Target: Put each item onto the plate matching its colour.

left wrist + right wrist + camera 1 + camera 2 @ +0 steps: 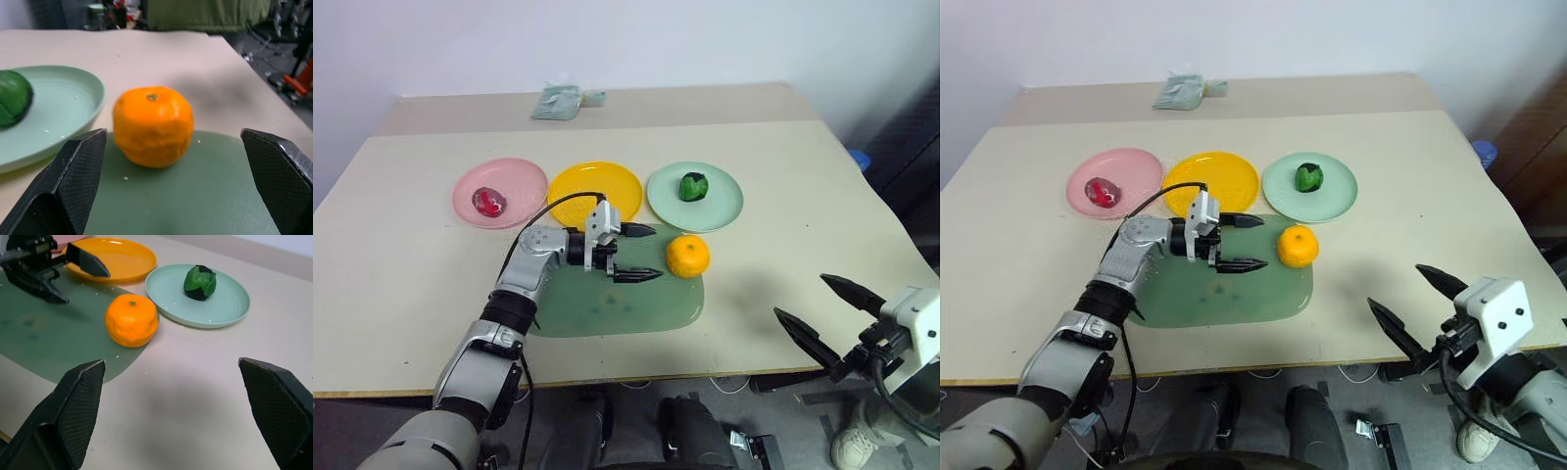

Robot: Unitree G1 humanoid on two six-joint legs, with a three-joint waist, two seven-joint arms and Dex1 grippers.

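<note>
beige table (783, 196): left pincer (638, 254) released beside orange fruit (687, 256) (right pincer (822, 313) released too)

head views overlook table (411, 294), wrist views close

A pale beige counter (783, 186) is seen, with three plates set on it in a row: a pink plate (519, 176), a yellow plate (597, 181) and a mint green plate (724, 201). Nearer, a translucent green mat (607, 308) is laid flat. A crumpled greenish packet (563, 101) is found near the far edge.
</note>
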